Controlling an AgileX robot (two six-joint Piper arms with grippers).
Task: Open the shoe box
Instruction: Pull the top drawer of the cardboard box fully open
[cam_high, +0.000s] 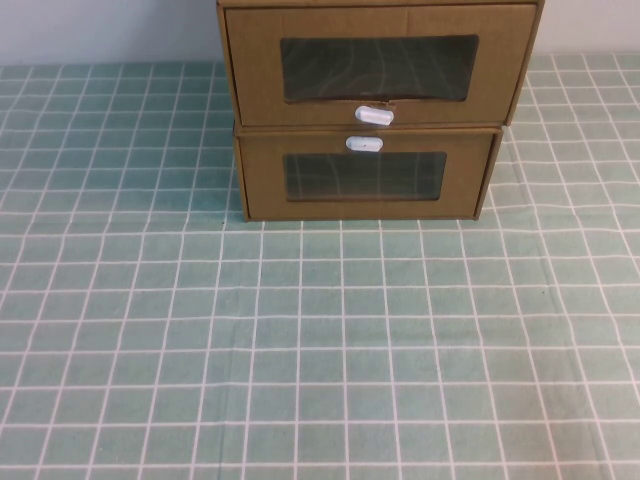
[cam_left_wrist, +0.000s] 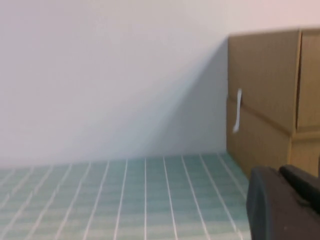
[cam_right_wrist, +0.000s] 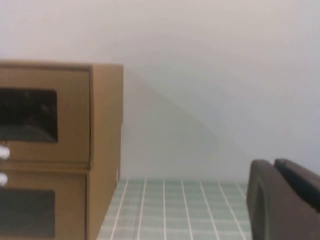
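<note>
Cardboard shoe box (cam_high: 460, 125) cropped; left tool (cam_left_wrist: 282, 207), right tool (cam_right_wrist: 285, 202) half-seen either side.

Setting: a staged tabletop test area, lab-like rather than lived-in. Evidence: the table is covered by a pale green cloth (cam_high: 320, 350) with a white grid. A plain white wall (cam_left_wrist: 100, 75) stands behind. Two brown cardboard boxes (cam_high: 300, 115) with dark windows are stacked at the back.

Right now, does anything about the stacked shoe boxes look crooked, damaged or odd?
Nothing stands out. The upper box and lower box sit neatly stacked, both shut. Left claw sits off to their left, right claw, shut, off to their right.
</note>
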